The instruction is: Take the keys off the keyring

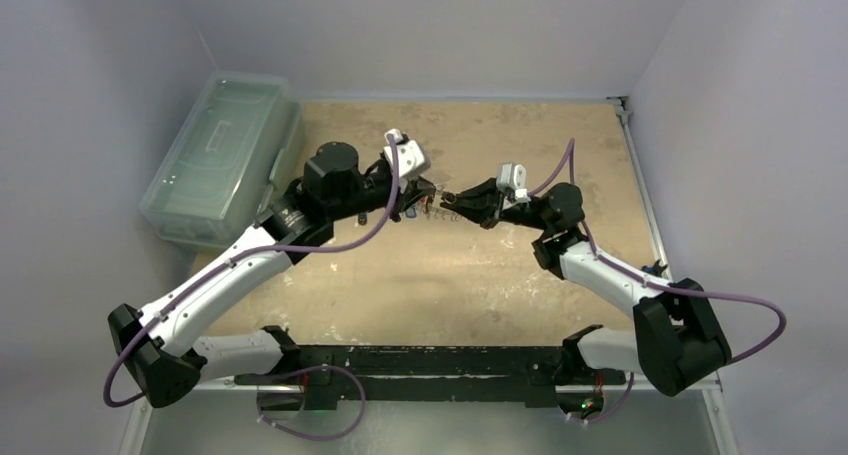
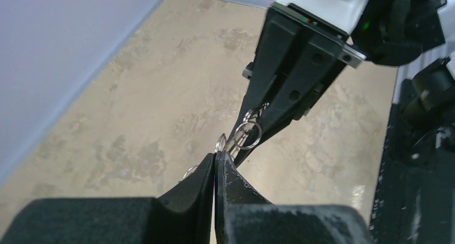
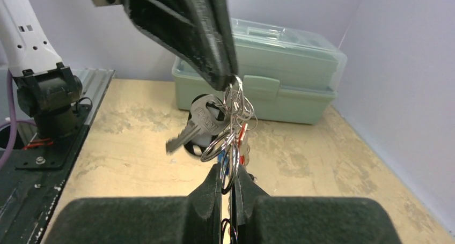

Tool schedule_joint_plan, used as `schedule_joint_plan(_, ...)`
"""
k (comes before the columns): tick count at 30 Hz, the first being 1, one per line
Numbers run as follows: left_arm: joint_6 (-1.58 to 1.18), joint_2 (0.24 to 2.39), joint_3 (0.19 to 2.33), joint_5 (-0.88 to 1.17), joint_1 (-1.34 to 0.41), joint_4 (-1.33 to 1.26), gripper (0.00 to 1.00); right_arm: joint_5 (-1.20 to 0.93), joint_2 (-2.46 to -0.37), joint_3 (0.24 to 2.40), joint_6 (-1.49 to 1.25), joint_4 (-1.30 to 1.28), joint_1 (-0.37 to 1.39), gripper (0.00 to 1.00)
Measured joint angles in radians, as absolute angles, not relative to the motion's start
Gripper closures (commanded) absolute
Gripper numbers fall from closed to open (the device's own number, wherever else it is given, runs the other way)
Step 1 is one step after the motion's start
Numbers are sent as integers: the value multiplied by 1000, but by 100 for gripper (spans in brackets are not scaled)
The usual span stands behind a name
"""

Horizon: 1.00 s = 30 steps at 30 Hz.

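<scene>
Two sets of fingers (image 3: 210, 189) tight on the keyring (image 3: 234, 163)

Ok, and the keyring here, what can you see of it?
The keyring is a thin silvery metal loop, held in the air, seen nearly edge-on from the right wrist. The right end effector is shut on its lower part. Above it, the left end effector is shut on the keys bunched on smaller rings: one large silver key tilted leftward, others with red and blue heads. Most of the loop's outline is hidden.
</scene>
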<state>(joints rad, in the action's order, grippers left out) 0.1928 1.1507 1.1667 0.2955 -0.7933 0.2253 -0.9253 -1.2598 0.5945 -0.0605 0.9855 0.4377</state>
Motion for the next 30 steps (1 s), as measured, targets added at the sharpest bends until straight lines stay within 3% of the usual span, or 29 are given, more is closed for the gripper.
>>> schedule_joint_plan(12,-197,1218,1176,462,-679,228,100,-891,-1253,619,132,861,432,100)
schedule_joint_plan(30,-343,1301,1176,624,-583,288,98,-884,-1227,647,447,641,431,100)
